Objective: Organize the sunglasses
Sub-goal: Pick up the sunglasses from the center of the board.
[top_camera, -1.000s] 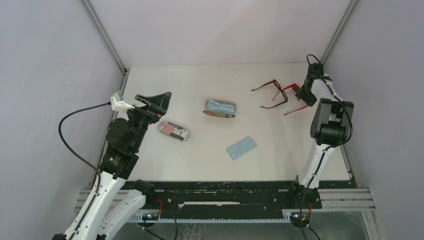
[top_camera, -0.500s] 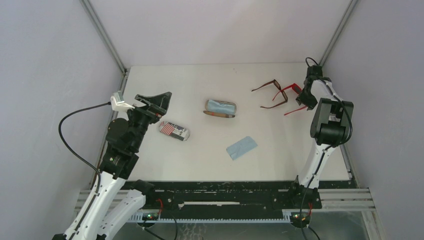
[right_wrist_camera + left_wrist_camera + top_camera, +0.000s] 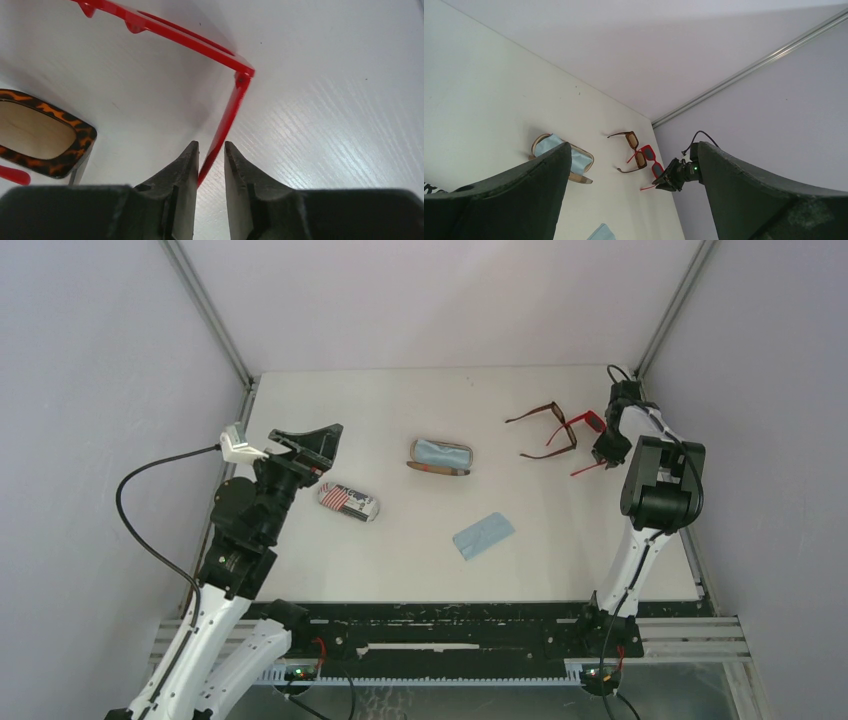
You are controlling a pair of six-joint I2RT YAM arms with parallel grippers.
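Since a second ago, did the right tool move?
Yes. The right tool came a little toward the near edge, away from the table's back edge, and its jaws narrowed around the red sunglasses' temple arm.

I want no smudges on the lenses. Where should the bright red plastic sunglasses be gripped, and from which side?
I'd grip the bright red plastic sunglasses by the open, thin straight temple arm, just behind its hinge, from above, jaws either side. It lies clear of the brown tortoiseshell pair, and the right gripper straddles it, not yet clamped.
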